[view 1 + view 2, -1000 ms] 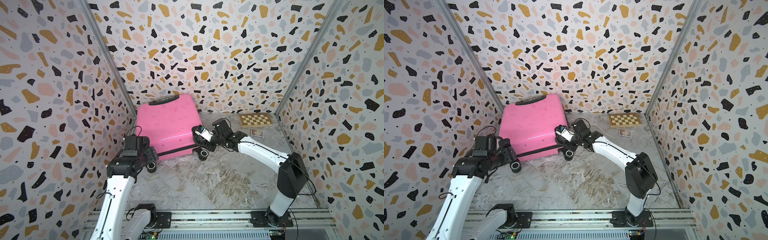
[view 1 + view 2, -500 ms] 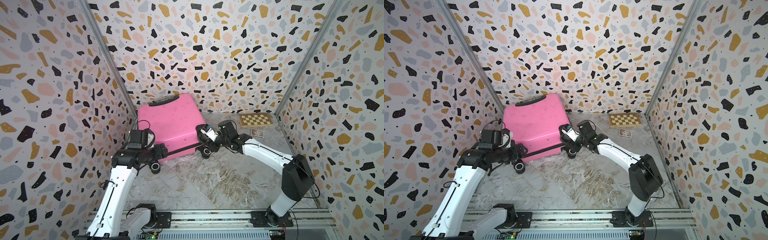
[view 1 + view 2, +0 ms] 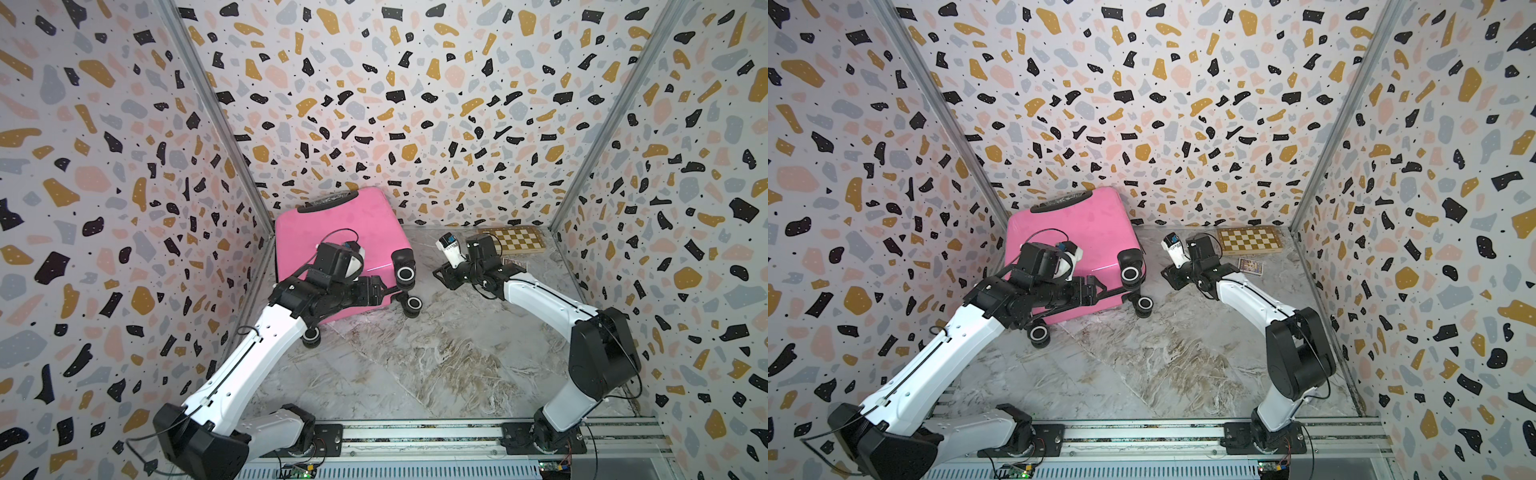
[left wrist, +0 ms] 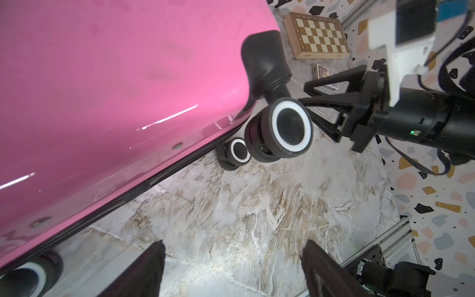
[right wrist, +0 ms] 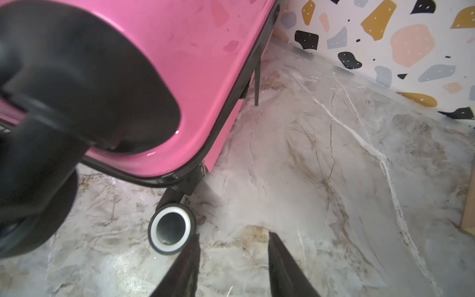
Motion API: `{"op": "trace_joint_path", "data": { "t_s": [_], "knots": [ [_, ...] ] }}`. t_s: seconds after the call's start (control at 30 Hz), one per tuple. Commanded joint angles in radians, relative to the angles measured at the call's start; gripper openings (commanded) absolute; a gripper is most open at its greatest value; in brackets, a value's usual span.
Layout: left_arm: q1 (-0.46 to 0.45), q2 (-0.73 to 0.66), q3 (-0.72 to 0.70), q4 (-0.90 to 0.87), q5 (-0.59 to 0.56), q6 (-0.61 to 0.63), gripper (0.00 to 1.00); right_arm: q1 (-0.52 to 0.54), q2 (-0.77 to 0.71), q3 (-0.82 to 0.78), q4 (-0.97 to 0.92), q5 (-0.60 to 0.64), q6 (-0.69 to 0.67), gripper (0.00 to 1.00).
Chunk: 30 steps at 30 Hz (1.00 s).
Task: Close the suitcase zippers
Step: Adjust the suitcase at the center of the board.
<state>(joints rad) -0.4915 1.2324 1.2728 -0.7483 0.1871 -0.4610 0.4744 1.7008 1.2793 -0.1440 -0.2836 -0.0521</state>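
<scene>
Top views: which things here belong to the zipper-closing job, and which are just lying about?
Job in hand: pink suitcase; its black zipper track; left claw and right claw, both open and holding nothing.

Lying about: wooden chessboard by the back wall; small card box on the floor near it.

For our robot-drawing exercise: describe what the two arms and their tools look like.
The left arm and right arm have white shells, black joints and thin black cables. The left tool and right tool are black, triangular open frames, each with a white camera block at the wrist.
</scene>
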Motion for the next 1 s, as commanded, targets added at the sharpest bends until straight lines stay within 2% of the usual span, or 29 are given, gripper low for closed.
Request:
{"op": "trace_joint_path", "data": {
  "t_s": [0.0, 0.23, 0.63, 0.8, 0.97],
  "knots": [
    [-0.043, 0.051, 0.048, 0.080, -0.057, -0.036, 0.84, 0.007, 0.046, 0.111, -0.035, 0.031, 0.023, 0.43],
    [-0.076, 0.176, 0.106, 0.131, -0.046, -0.026, 0.85, 0.096, 0.122, 0.225, -0.091, 0.015, -0.031, 0.37],
    [-0.082, 0.285, 0.099, 0.182, 0.009, 0.005, 0.85, 0.168, 0.112, 0.184, -0.077, -0.020, -0.002, 0.35],
    [-0.098, 0.298, 0.114, 0.162, -0.018, 0.035, 0.85, 0.170, 0.104, 0.177, -0.076, -0.063, 0.021, 0.31],
    [-0.127, 0.306, 0.144, 0.133, -0.041, 0.071, 0.83, 0.170, 0.085, 0.146, -0.062, -0.122, 0.048, 0.20]
  ]
}}
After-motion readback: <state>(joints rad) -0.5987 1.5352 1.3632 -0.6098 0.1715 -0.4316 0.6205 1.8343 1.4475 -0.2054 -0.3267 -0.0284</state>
